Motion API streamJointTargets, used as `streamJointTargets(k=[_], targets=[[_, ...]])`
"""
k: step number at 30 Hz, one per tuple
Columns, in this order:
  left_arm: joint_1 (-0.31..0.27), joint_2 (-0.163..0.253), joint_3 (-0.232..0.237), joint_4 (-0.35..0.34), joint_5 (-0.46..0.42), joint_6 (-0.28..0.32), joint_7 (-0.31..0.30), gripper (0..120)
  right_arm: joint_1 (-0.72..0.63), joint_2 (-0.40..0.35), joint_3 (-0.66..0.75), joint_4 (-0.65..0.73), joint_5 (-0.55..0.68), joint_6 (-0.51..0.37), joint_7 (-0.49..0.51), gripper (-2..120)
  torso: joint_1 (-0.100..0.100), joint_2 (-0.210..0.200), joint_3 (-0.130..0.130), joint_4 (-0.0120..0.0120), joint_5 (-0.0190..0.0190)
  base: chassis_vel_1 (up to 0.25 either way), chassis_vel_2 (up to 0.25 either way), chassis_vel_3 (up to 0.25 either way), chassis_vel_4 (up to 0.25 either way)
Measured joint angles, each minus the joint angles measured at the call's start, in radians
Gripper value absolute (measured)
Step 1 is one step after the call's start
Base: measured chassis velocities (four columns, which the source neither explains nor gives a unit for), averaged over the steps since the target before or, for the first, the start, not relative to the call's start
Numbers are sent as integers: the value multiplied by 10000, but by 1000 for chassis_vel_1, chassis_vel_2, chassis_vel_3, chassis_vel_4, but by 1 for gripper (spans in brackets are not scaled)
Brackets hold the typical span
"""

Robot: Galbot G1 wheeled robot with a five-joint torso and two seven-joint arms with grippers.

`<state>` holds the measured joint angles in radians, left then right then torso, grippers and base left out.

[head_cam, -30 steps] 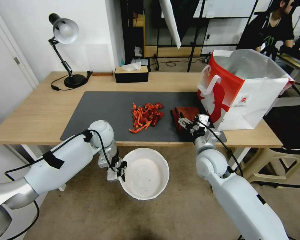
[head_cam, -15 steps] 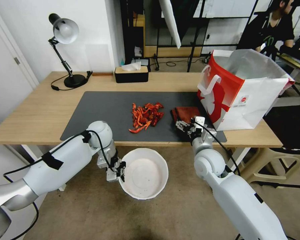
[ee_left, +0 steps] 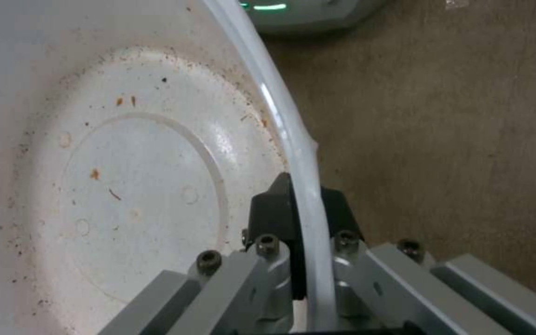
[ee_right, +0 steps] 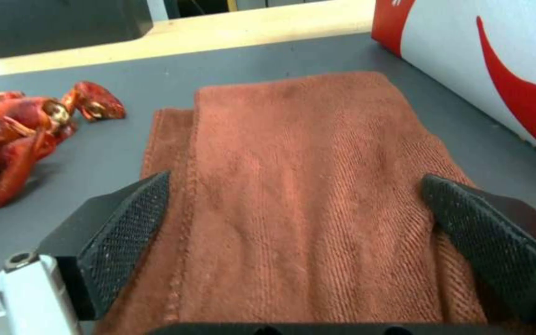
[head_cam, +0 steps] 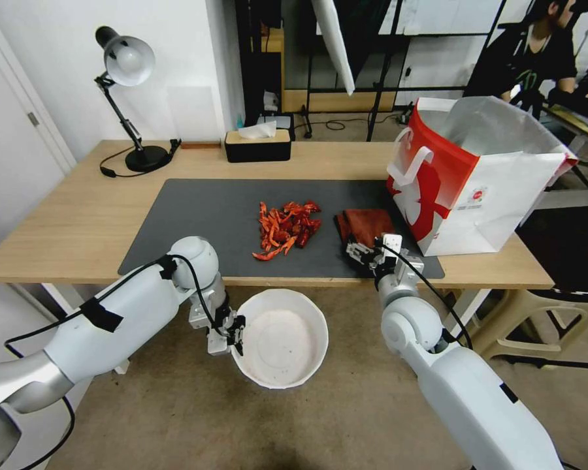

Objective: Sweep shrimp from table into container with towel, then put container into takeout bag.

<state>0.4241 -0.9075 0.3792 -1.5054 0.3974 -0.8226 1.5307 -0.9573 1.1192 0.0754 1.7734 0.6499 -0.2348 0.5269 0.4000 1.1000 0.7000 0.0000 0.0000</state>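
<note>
A heap of red-orange shrimp (head_cam: pixel 287 228) (ee_right: pixel 16 135) lies mid-mat on the wooden table (head_cam: pixel 78 215). Just to its right lies the folded rust-brown towel (head_cam: pixel 364 222) (ee_right: pixel 305 195). My right gripper (head_cam: pixel 362 251) (ee_right: pixel 299 209) stands open at the towel's near end, its black fingers (ee_right: pixel 125 218) spread on either side of the cloth. Below the table's front edge my left gripper (head_cam: pixel 236 333) (ee_left: pixel 299 218) is shut on the rim of the white container (head_cam: pixel 281 339) (ee_left: pixel 94 163), holding it above the floor. The red and white takeout bag (head_cam: pixel 483 176) stands open at the right.
A black tissue box (head_cam: pixel 257 145) and a black desk lamp (head_cam: pixel 129 98) stand at the back of the table. The dark grey mat (head_cam: pixel 202 222) covers the middle. A stool (head_cam: pixel 542 320) stands at the right under the table.
My right gripper has lowered at the towel's near end. The left arm and the container have shifted very slightly left.
</note>
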Motion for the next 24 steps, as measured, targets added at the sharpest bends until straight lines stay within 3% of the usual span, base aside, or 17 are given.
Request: streamJointTargets(k=[12,24], targets=[[22,-18,-18,6,6,0,0,0,94,-86,-125,-95,-7,-48,6,98,0,0,0,0,-1,0,0,0,0],[85,11,-75,7,-12,0,0,0,81,-128,-207,-39,33,-146,37,54,-1,0,0,0,-1,0,0,0,0]])
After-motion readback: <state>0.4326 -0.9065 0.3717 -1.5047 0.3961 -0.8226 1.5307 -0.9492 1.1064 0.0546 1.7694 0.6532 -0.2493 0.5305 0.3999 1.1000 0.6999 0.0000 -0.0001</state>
